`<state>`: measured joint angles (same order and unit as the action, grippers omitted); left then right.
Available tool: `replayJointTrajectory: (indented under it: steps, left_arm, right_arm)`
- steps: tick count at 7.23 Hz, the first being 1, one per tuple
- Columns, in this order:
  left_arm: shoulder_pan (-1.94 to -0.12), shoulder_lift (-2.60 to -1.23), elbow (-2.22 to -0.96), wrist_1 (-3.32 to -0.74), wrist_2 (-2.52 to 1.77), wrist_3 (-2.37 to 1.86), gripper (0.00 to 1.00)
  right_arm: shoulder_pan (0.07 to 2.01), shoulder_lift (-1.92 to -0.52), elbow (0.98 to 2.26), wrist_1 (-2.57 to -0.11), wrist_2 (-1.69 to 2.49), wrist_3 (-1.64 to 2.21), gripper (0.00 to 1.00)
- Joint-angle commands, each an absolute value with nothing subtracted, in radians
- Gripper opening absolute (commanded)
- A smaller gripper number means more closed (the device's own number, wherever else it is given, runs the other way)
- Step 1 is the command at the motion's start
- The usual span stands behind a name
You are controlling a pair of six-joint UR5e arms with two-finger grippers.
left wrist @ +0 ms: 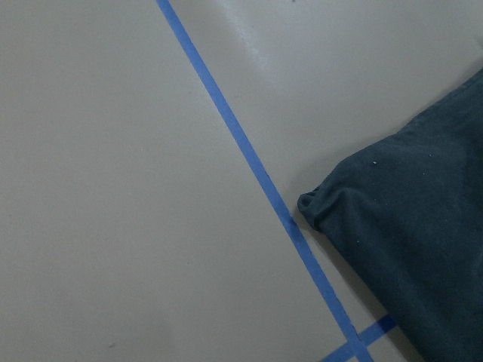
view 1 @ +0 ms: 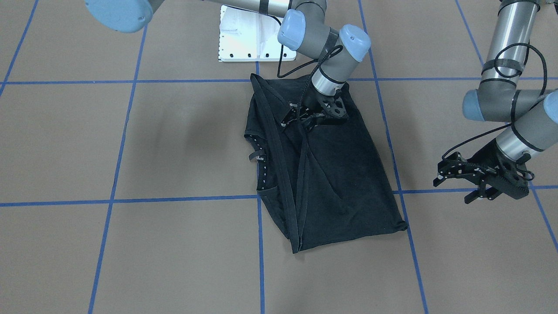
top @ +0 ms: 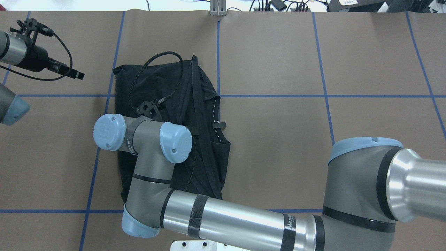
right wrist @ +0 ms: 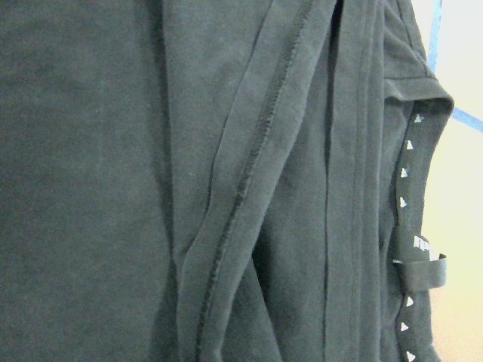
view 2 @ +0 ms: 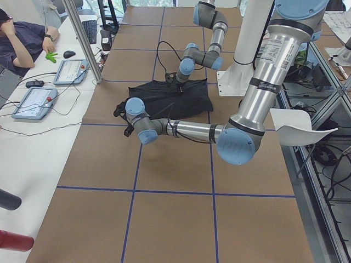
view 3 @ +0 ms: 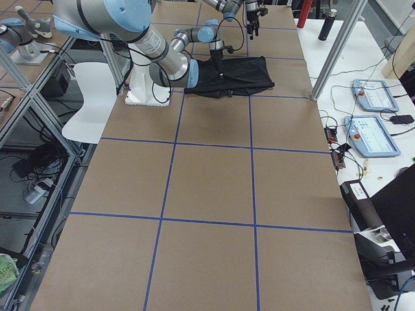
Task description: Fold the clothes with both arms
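R claw (view 1: 311, 118) low on T-shirt (view 1: 344, 174), spread, not pinching | L claw (view 1: 453, 187) spread, holding nothing, over bare table (view 1: 130, 144) | risk, I reckon: a one-sided pull bunches the loose folds

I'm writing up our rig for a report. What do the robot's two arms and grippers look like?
Both the left arm and right arm are round grey-silver tubes with light-blue joint caps and black bands; the right forearm carries small white lettering, too small to read. A black cable loops off each wrist. The left gripper and right gripper are black, two-fingered, with openwork frames.
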<state>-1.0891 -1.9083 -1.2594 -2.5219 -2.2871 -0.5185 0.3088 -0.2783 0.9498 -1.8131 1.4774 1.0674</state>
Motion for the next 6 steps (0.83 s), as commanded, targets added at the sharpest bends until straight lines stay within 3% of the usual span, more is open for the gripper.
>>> replayJointTrajectory:
  steps: [1, 5, 6]
  left_arm:
    - [-1.089, -1.908, -1.259, -2.522, -2.287, -0.518, 1.0]
    - [-1.088, -1.908, -1.258, -2.522, -2.287, -0.517, 1.0]
    - [-1.089, -1.908, -1.258, -2.522, -2.287, -0.517, 1.0]
  right_arm:
    - [0.316, -0.281, 0.95, -1.813, 1.474, 1.062, 0.97]
    - [0.366, -0.31, 0.997, -1.857, 1.48, 0.965, 0.94]
    - [0.391, -0.386, 1.152, -1.941, 1.486, 0.898, 0.94]
